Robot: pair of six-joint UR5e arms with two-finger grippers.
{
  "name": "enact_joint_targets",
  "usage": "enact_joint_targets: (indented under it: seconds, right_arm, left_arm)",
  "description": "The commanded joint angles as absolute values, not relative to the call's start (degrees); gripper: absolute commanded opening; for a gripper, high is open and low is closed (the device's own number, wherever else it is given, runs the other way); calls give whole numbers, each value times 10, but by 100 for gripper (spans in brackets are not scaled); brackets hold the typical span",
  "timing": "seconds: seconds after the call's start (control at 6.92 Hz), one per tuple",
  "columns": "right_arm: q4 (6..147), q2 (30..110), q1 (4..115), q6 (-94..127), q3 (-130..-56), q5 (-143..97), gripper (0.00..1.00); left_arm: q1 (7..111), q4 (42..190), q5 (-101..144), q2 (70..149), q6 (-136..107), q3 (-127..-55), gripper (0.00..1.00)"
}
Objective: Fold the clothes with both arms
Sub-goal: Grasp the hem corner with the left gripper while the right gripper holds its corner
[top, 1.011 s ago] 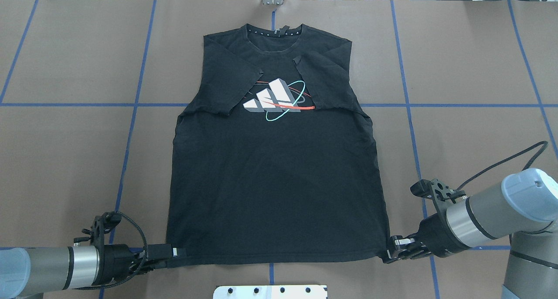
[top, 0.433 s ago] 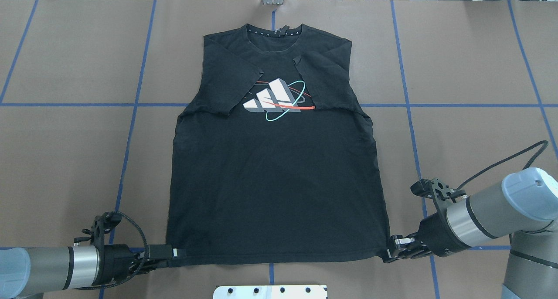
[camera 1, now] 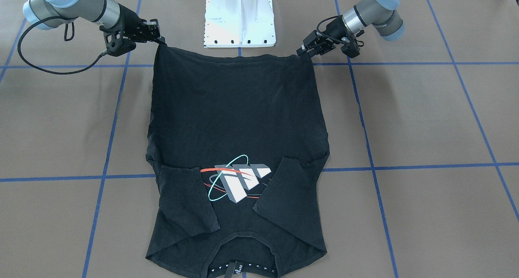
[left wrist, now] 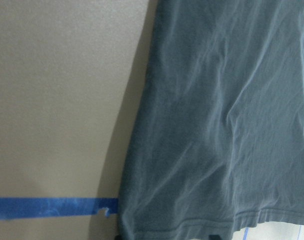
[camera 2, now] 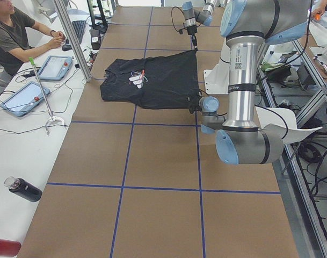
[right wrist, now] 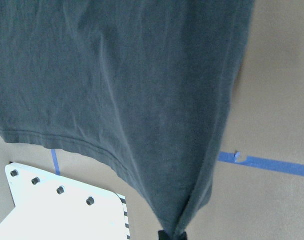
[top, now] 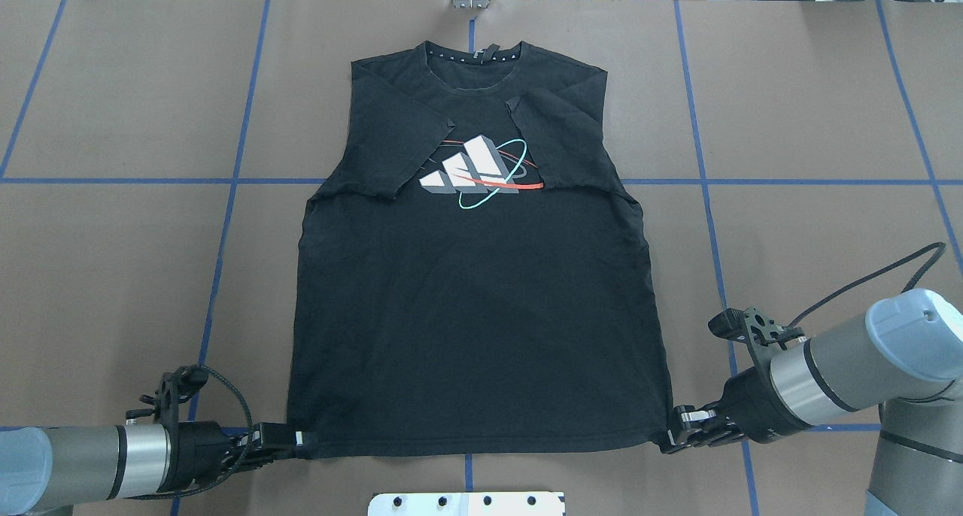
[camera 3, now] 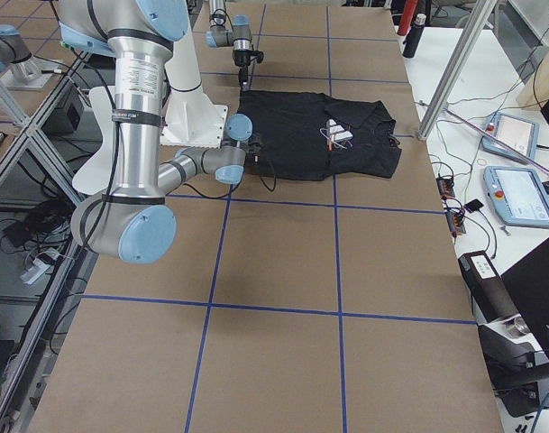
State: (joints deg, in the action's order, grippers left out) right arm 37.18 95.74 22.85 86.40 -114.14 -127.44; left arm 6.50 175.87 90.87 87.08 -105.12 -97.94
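T-shirt (top: 474, 313) lay flat on the brown table (top: 113, 275), logo (top: 478, 171) up and collar away from the robot. Both sleeves were folded in over the chest. Left gripper (top: 296, 439) was closing on the near hem corner on its side. Compared with a second before, its fingers had drawn closer together and slightly lower. Right gripper (top: 671, 436) was clamped on the opposite hem corner, unmoved. Shirt outline unchanged.

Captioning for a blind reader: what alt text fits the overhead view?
A black T-shirt lies flat, logo up, sleeves folded inward, on a brown table. The right tool pinches one near hem corner; the left tool is closing on the other.
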Motion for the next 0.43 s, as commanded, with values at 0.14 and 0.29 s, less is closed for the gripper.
enact_joint_targets:
  seconds: [0.14,0.29]
  right_arm:
    - [372,957,229,864,-1141,-1274,0]
    - [372,956,229,864,-1141,-1274,0]
  left_arm:
    - [65,1757,908,870,-1051,-979,0]
    - [66,1757,909,868,-1051,-980,0]
